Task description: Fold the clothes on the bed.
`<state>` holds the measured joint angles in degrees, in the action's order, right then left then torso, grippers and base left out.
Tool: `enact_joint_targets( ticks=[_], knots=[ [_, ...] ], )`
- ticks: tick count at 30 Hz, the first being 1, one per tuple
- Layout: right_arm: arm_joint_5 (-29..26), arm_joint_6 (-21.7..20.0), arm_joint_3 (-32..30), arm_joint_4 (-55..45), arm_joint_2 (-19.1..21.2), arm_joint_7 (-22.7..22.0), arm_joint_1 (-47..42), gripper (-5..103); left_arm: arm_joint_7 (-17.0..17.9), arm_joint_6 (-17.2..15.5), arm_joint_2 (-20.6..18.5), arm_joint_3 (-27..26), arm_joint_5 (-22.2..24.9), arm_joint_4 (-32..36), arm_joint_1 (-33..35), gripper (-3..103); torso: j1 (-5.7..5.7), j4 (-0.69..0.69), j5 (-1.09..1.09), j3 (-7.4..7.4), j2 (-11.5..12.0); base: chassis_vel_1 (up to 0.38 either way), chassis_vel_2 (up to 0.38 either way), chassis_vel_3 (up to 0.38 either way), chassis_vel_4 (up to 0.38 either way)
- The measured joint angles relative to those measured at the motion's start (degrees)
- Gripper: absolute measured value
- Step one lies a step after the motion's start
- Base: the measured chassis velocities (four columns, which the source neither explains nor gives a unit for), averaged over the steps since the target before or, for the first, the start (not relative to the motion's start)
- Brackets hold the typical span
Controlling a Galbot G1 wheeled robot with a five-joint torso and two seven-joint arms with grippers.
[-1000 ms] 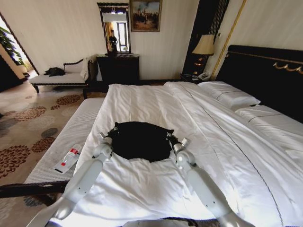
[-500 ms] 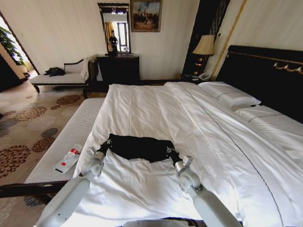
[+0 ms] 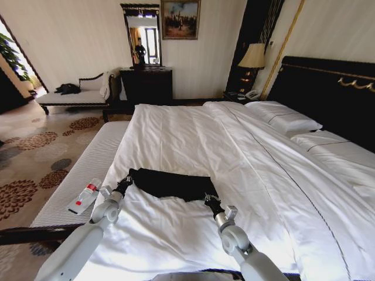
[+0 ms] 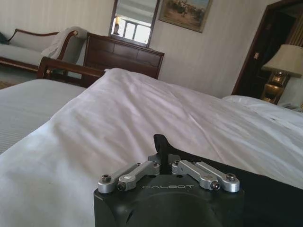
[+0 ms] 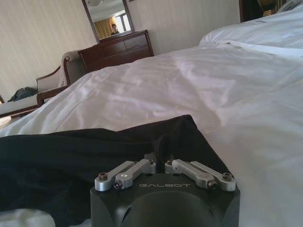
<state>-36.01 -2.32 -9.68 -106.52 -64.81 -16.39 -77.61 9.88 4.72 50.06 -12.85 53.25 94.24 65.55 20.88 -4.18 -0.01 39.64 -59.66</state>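
**Both grippers pinched on the black T-shirt at the near edge of the bed**

My right gripper (image 3: 210,200) sits closest to me, low over the white duvet (image 3: 176,234), its fingers drawn together on the near right corner of the black T-shirt (image 3: 170,182). From the right wrist, my fingers (image 5: 158,165) meet at a raised fold of the dark cloth (image 5: 71,161), which spreads away to one side across the sheet.

My left gripper (image 3: 124,184) holds the shirt's other near corner, a little farther up the bed (image 3: 246,152) than the right one. Its fingers (image 4: 163,166) are likewise closed, with a small peak of black fabric (image 4: 161,146) standing up between them.

The T-shirt lies as a narrow, flattened band stretched between my two grippers, on the duvet toward the foot-side half of the bed and nearer its left edge. Its lettering cannot be seen.

Left of the shirt, on the grey bench (image 3: 76,181) just beside the bed, lies a white object with a red label (image 3: 85,195).

Beyond the shirt the duvet runs bare to the pillows (image 3: 281,117) against the dark headboard (image 3: 334,93). Past the bed stand a lamp (image 3: 253,57), a dark dresser (image 3: 146,85) with a mirror (image 3: 141,35), and a chaise (image 3: 76,93).
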Motion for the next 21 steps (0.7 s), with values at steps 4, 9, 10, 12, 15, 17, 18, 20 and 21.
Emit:
enact_joint_targets(
  ticks=[4, 9, 10, 12, 15, 17, 18, 20, 21],
  knots=[
    [0.1, 0.2, -1.0, -2.1, 1.0, -0.1, -2.3, 16, 0.0, 0.2, -0.8, -0.6, -2.3, 3.2, 3.6, 19, 0.00, -0.01, 0.01, 0.00, 0.0, 0.000, 0.000, 0.000, 0.000],
    [2.7, 2.0, -3.3, -6.7, 1.9, -0.7, -7.2, 37, 0.1, 0.3, -1.4, -5.6, -4.1, 6.4, 9.7, 40, 0.00, -0.01, 0.01, 0.00, 0.0, 0.000, 0.000, 0.000, 0.000],
    [2.6, 2.2, -4.0, -7.7, 2.1, -0.7, -8.0, 37, 0.3, 0.4, -1.4, -6.9, -5.0, 7.0, 11.0, 40, 0.00, -0.01, -0.01, 0.00, 0.0, 0.000, 0.000, 0.000, 0.000],
    [0.1, 1.5, -6.3, -10.2, 2.6, -1.1, -9.2, 49, 0.4, 1.2, -1.2, -10.0, -8.3, 8.7, 14.1, 51, 0.00, -0.01, 0.01, -0.01, 0.0, 0.000, 0.000, 0.000, 0.000],
    [-6.9, -1.9, -8.8, -12.9, 3.5, -3.6, -9.1, 60, -0.1, 2.6, -0.7, -13.3, -13.5, 10.8, 17.9, 57, -0.01, -0.02, 0.00, 0.00, 0.0, 0.000, 0.000, 0.000, 0.000],
    [-15.2, -5.7, -10.8, -14.2, 4.0, -7.3, -7.4, 65, -1.0, 3.5, -0.1, -16.1, -15.8, 13.5, 21.5, 68, -0.01, -0.02, 0.02, -0.01, 0.0, 0.000, 0.000, 0.000, 0.000],
    [-22.5, -9.0, -12.6, -14.5, 4.4, -9.8, -5.6, 71, -1.3, 3.4, 0.6, -17.9, -16.2, 16.0, 24.5, 74, 0.00, 0.00, 0.01, 0.00, 0.0, 0.000, 0.000, 0.000, 0.000],
    [-27.8, -11.2, -13.9, -14.3, 4.8, -11.1, -4.1, 76, -1.4, 3.4, 1.4, -19.2, -16.6, 17.7, 27.0, 78, 0.00, -0.02, 0.01, 0.00, 0.0, 0.000, 0.000, 0.000, 0.000],
    [-32.8, -13.4, -15.2, -13.6, 5.1, -12.0, -2.8, 81, -1.6, 3.4, 2.2, -20.7, -17.2, 19.3, 29.4, 78, 0.00, 0.00, -0.01, 0.00, 0.0, 0.000, 0.000, 0.000, 0.000]
  ],
)
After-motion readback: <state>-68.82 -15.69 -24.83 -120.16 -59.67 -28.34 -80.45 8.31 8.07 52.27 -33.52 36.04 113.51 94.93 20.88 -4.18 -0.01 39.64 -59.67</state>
